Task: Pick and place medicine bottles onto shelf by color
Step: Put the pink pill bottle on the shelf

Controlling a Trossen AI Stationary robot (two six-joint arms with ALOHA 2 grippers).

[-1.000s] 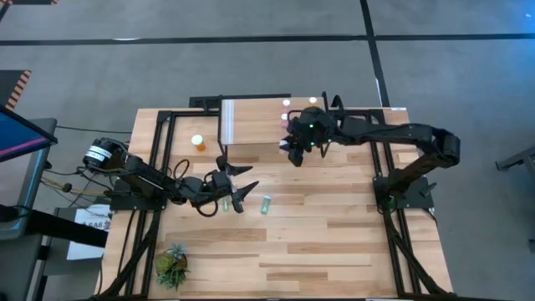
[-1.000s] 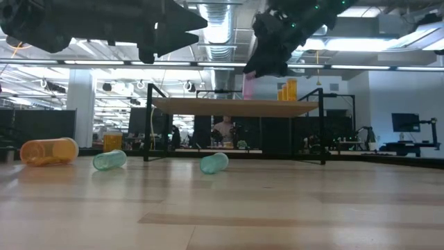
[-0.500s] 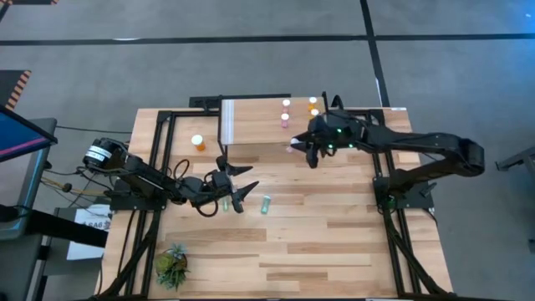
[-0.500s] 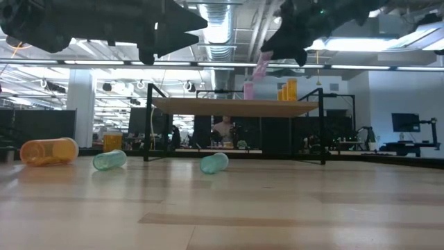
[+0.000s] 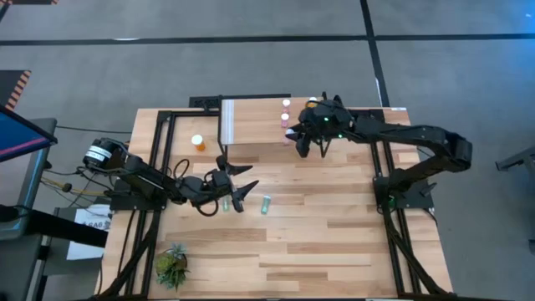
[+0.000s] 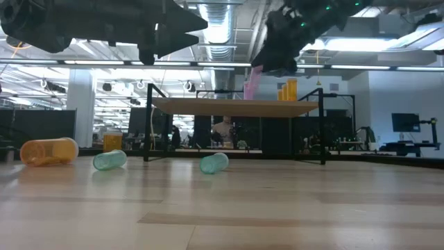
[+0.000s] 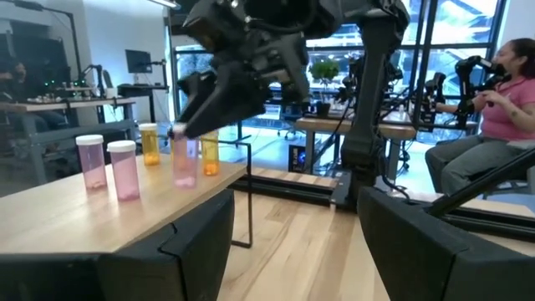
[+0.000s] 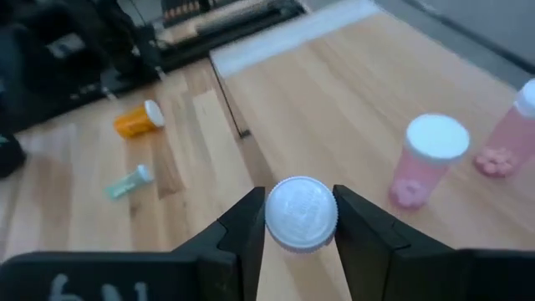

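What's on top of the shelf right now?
On the shelf: two pink bottles, two orange bottles to their right, and a third pink bottle held by the right gripper. Its base contact is hidden.

Tabletop (image 5: 334, 234): pale wood planks, smooth, satin sheen seen in low view. Shelf (image 8: 351, 75): light wood, matt, grain visible; legs thin black metal. Pink bottles (image 7: 124, 170): translucent plastic, glossy, white plastic caps. Held bottle (image 8: 301, 212): white cap, finely textured top. Orange bottle (image 6: 48, 151): translucent plastic. Right gripper (image 8: 294, 219) fingers: black matt plastic. Plant (image 5: 171, 266): spiky green.
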